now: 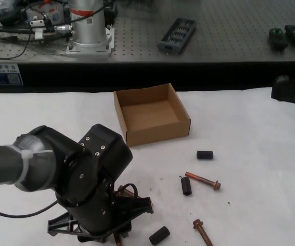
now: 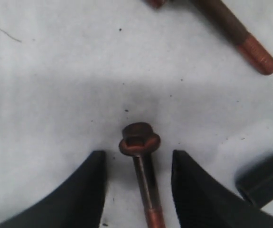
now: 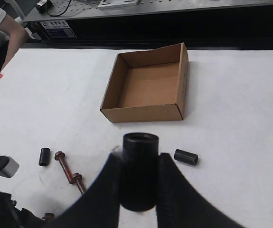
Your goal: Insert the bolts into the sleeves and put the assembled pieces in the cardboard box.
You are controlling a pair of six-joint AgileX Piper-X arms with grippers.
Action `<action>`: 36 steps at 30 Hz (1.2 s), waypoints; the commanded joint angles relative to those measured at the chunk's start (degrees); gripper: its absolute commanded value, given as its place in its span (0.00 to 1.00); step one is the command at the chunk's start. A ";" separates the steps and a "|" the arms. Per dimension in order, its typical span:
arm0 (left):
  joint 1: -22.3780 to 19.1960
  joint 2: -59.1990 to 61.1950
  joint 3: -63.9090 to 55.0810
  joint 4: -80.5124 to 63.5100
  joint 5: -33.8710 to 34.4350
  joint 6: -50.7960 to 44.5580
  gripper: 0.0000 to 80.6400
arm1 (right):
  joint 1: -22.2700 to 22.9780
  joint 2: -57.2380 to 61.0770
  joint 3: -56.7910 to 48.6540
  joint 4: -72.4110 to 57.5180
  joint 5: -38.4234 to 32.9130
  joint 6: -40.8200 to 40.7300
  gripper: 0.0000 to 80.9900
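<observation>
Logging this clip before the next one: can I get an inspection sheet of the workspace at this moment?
Surface: white cover, a few dark specks.
Job's things: cardboard box empty; three loose sleeves and several loose bolts on the cover, none inserted.
Clutter: nothing seen.
Grippers: left gripper open, its fingers on either side of a lying bolt; right gripper shut on an upright sleeve.
Cables: black cable below the left arm; cable bundle on the rear bench.
Surroundings: perforated bench behind, with a metal column and a grey rack.
</observation>
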 commanded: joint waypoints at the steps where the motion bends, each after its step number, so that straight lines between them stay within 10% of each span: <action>1: -0.20 0.84 -0.44 -0.23 -1.32 -1.52 0.40 | 0.13 -0.86 -0.12 -0.46 -0.57 -0.28 0.07; 21: -1.81 5.39 -0.44 1.56 1.95 3.57 0.01 | 0.13 -0.86 -0.12 -0.21 -0.57 -0.28 0.07; 36: -1.81 2.50 -0.44 1.56 1.04 25.12 0.01 | 0.13 -0.86 -0.12 -0.34 -0.57 -0.28 0.07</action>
